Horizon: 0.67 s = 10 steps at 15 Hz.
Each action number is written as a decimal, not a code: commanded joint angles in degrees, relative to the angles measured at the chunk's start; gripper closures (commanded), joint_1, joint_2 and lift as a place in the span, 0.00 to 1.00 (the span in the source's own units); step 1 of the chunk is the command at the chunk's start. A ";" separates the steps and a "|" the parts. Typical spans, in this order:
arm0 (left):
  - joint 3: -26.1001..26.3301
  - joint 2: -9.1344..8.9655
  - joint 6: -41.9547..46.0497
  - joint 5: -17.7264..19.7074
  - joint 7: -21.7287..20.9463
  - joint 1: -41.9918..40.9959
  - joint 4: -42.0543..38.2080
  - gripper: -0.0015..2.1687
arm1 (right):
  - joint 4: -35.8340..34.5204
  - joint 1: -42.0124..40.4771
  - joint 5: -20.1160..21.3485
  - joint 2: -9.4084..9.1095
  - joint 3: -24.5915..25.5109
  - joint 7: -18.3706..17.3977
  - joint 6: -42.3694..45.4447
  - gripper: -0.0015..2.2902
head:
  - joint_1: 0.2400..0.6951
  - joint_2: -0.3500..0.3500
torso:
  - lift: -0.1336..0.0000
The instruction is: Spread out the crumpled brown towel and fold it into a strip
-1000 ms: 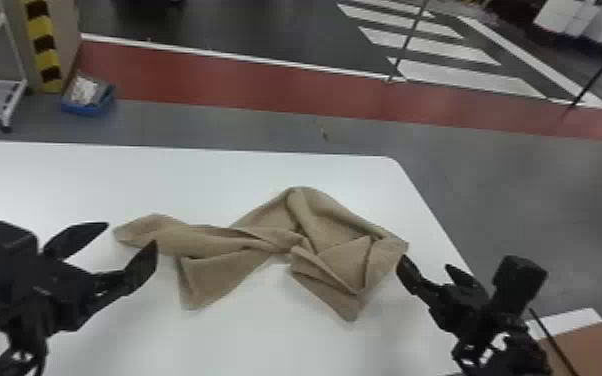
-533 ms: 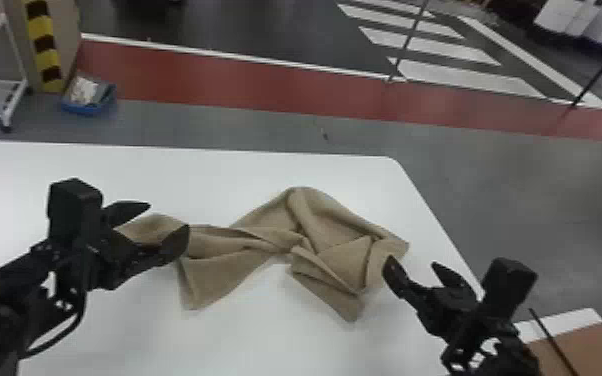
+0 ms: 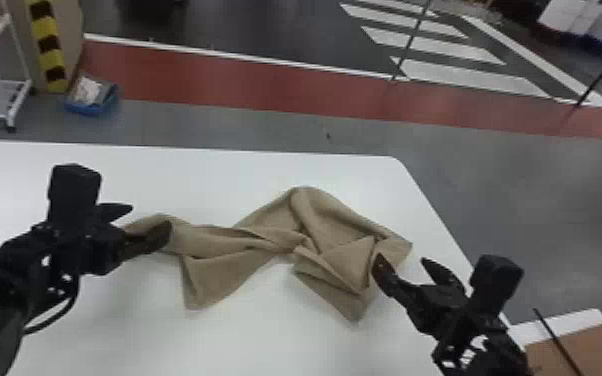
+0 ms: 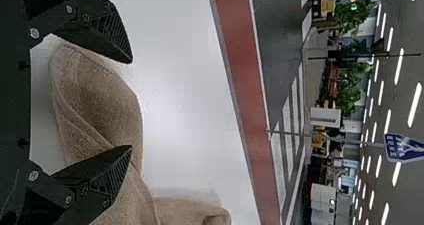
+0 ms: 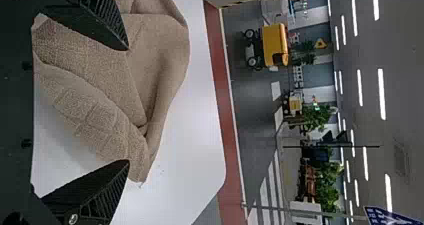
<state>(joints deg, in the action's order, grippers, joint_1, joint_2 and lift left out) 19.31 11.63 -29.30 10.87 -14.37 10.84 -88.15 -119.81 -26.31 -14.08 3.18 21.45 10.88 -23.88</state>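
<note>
While the brown towel (image 3: 335, 215) lies crumpled across the counter (image 3: 245, 340), its long axis runs roughly alongside the far edge, from the left tool (image 3: 151, 217) toward the right edge. That line is what the coming move turns on. Each tool sits by its own end of the cloth: the left tool is nearer the narrow left end, the right tool (image 3: 401, 259) nearer the broad, heaped end, which lies in from the right edge and short of the far right corner.

Both tools have their fingers apart. In the left wrist view the left end shows between the fingertips; in the right wrist view a folded edge shows in the gap, closer to one finger than the other. Whether any finger touches the cloth, I cannot tell.

The step in hand looks like taking hold of both ends, with spreading barely begun. From the right tool, the heaped end lies toward the far edge and leftward, so that tool probably has to move in that way before closing. A pull along the long axis should then loosen the twisted middle, though the loose corners pointing away from the far edge may stay tucked.
</note>
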 commanded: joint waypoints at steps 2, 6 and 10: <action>-0.06 -0.29 -0.02 -0.67 -0.13 0.67 0.52 0.15 | 0.10 0.03 0.28 -0.01 -0.27 0.46 0.01 0.04 | 1.00 0.04 | 0.08; -0.33 -0.20 -0.37 -3.22 -0.92 0.85 1.66 0.23 | 0.19 0.03 0.80 0.16 -0.97 0.46 0.18 0.04 | 1.00 0.05 | 0.08; -0.59 0.24 -1.42 -3.84 -0.75 0.41 2.10 0.24 | 0.01 0.29 1.24 0.25 -1.59 0.55 0.54 0.04 | 1.00 0.08 | 0.08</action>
<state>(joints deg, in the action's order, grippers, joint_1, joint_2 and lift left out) 18.83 11.76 -29.83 7.18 -15.09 11.48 -86.01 -119.76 -26.13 -13.01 3.42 19.90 11.39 -23.35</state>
